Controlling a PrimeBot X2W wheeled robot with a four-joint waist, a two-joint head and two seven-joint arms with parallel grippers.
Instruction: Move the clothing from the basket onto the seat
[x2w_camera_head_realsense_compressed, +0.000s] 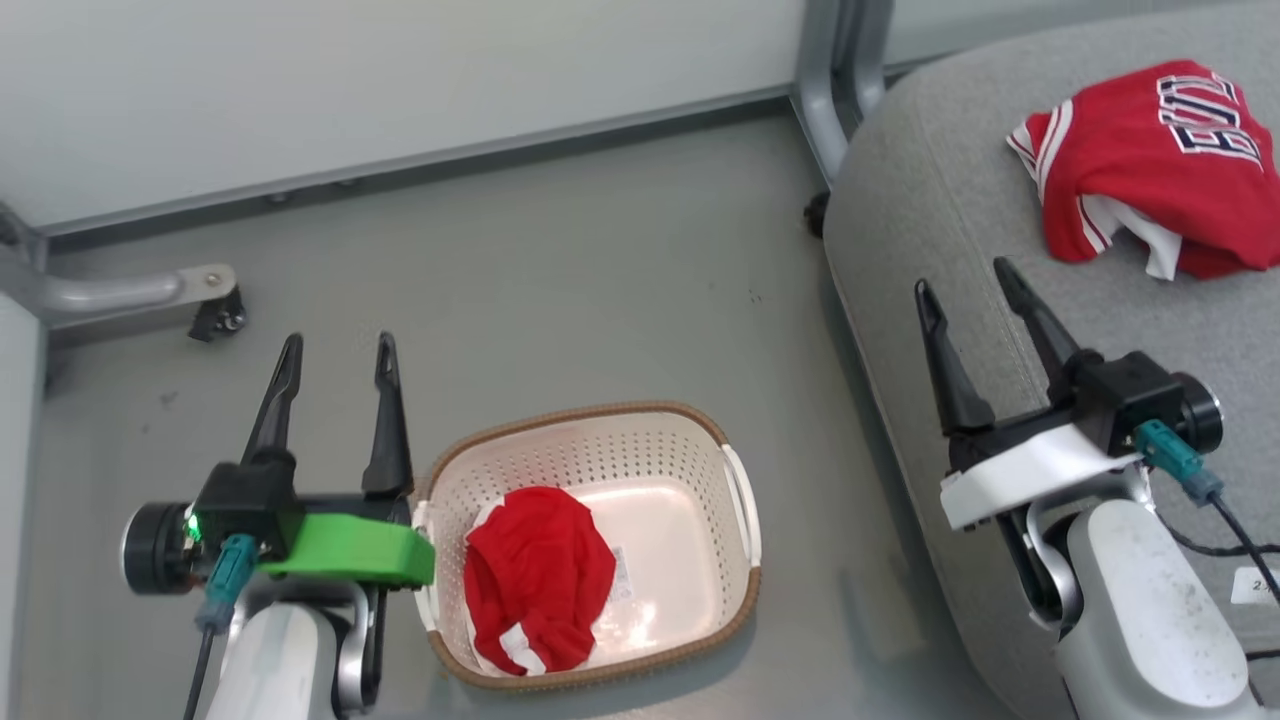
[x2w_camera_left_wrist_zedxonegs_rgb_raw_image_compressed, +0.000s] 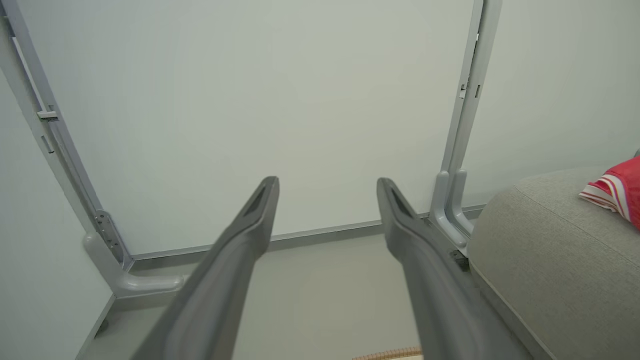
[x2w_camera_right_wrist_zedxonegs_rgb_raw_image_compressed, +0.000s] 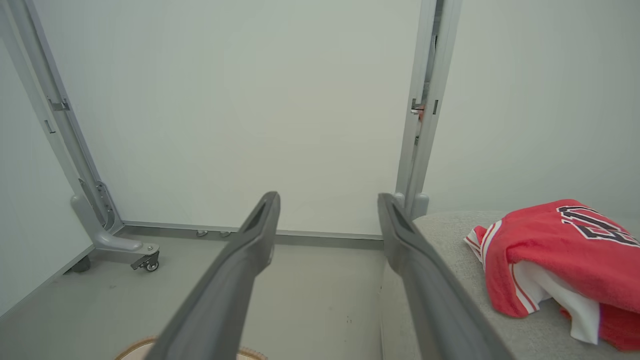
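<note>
The basket (x2w_camera_head_realsense_compressed: 600, 450) is seen standing on the grey floor (x2w_camera_head_realsense_compressed: 550, 280) at 6 o'clock in the head view. One red garment, the shorts (x2w_camera_head_realsense_compressed: 540, 575), is contained in it, bunched toward its 8 o'clock side against the wall there. The 3 o'clock half of the basket's bottom is bare, and a label (x2w_camera_head_realsense_compressed: 622, 578) is partly covered by the cloth. The jersey (x2w_camera_head_realsense_compressed: 1150, 160) is found crumpled on the seat (x2w_camera_head_realsense_compressed: 950, 230) at 2 o'clock, lettering upward, set apart from the seat's rounded 9 o'clock edge. That edge runs near the basket's 3 o'clock handle (x2w_camera_head_realsense_compressed: 742, 490), with a strip of floor between them.

The left claw (x2w_camera_head_realsense_compressed: 338, 345) is held wide and empty at 8 o'clock, just beside the basket's rim, fingers pointed toward 12. The right claw (x2w_camera_head_realsense_compressed: 962, 278) is spread wide with nothing in it, poised over the seat's edge at 4 o'clock, short of the jersey.

Open floor is seen from the basket toward 12 o'clock as far as the pale wall panel (x2w_camera_head_realsense_compressed: 400, 80). A wheeled frame foot (x2w_camera_head_realsense_compressed: 205, 290) is set at 10 o'clock.
</note>
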